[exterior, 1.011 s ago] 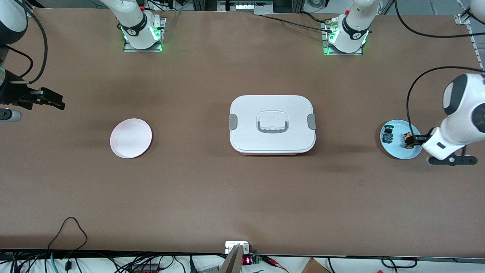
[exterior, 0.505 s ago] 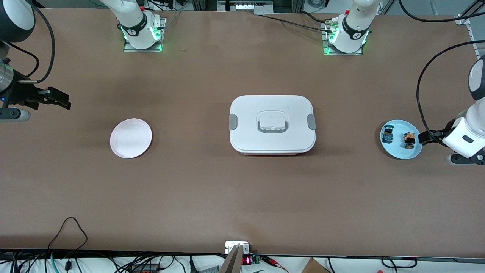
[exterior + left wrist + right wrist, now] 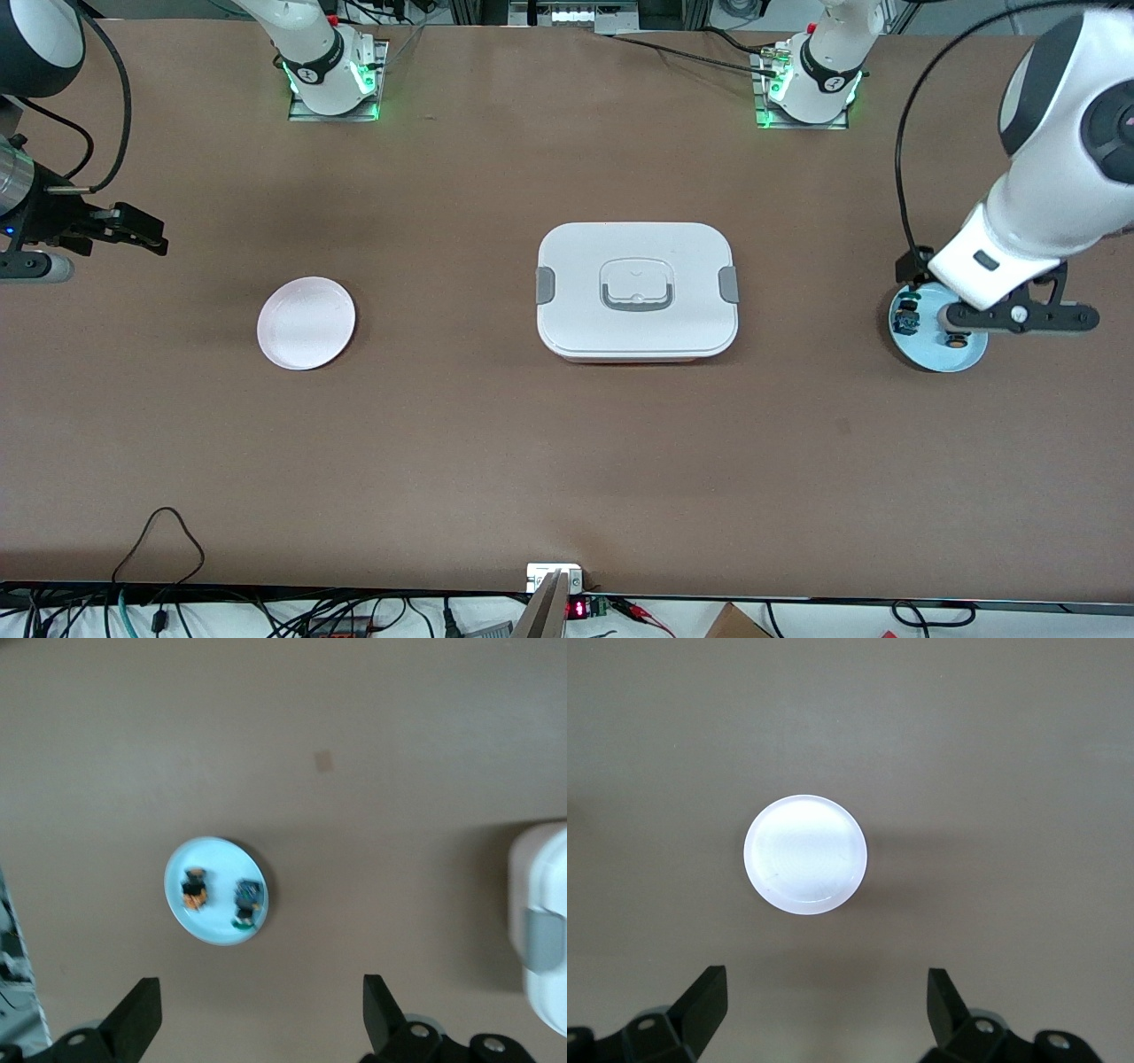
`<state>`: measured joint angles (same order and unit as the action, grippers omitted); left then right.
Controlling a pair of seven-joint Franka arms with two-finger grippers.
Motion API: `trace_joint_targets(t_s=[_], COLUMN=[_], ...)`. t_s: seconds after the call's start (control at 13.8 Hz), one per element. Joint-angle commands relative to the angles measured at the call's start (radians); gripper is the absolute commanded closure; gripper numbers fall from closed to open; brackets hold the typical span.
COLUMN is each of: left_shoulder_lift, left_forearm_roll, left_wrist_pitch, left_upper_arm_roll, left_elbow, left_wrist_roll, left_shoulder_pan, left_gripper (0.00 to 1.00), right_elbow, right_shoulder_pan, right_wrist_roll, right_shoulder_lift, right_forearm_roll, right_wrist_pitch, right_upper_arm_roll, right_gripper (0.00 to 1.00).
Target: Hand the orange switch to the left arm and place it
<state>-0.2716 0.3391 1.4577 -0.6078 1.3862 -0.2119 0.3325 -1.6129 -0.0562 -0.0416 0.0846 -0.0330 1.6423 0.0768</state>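
Step in hand, as judged: approach for the first pick; nothing yet grasped. Left gripper (image 3: 252,1028) poised high over the blue plate (image 3: 966,356) at the left arm's end of the table, fingers spread wide and empty. Orange switch (image 3: 195,888) resting on that plate, just beside the blue-and-black part (image 3: 249,900), apart from it and untouched. In the front view, switch largely hidden under the left wrist. Right gripper (image 3: 824,1023) waiting over bare table near the white plate (image 3: 306,322) at the right arm's end, fingers likewise spread wide, holding nothing. Box (image 3: 636,290) standing mid-table between the two plates, lid on, latches at both short sides. Next move, as judged: descend straight onto the plate, straddle the orange body only, close without nudging the neighbouring part, then lift clear. After that, presumably a hand-over between arms, routed above or around the box and not through it; destination presumably the white plate, now bare. Main risk: pinching the wrong small part, or tipping the plate by its rim. Count: two arms, two grippers, two plates (one blue, one white), one box, one orange switch, one blue-and-black part.
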Motion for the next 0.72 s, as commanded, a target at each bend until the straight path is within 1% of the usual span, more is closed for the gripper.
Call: trace_joint_targets(t_s=[0.0,0.07,0.14,0.22,0.36,0.65], left_shoulder_lift=[0.035,0.049,0.055,0.055,0.077,0.159], left_forearm_roll=[-0.226,-0.303,-0.363,-0.38,-0.376,-0.374], left_wrist_pitch=[-0.079,-0.076,-0.067,-0.05,0.024,0.145], left_upper_arm_roll=[0.338,0.446,0.526,0.567,0.577,0.576], left_elbow=[-0.102,-0.099,-0.084,-0.06,0.014,0.183], left_wrist_roll=[0.031,0.069,0.109,0.117,0.121,0.108], left_shoulder_pan=[-0.197,-0.24,-0.275,-0.302,-0.306,-0.306], left_gripper=[0.0,0.0,0.0,0.0,0.0,0.0], right_elbow=[-0.009,-0.009,-0.007,-0.007,-0.002,0.004], right_shoulder_pan=[0.001,0.002,0.004,0.004,0.004,0.002], right_wrist_roll=[0.015,0.014,0.005,0.002,-0.003,0.002], right_shoulder_lift=[-0.026,-0.026,-0.026,-0.026,-0.026,-0.028], right_forearm_roll=[0.005,0.011,0.013,0.013,0.012,0.013], right_wrist_pitch=[-0.01,-0.015,-0.019,-0.024,-0.044,-0.082], right_upper_arm_roll=[0.003,0.003,0.004,0.006,0.006,0.003], right_gripper=[0.0,0.0,0.0,0.0,0.0,0.0])
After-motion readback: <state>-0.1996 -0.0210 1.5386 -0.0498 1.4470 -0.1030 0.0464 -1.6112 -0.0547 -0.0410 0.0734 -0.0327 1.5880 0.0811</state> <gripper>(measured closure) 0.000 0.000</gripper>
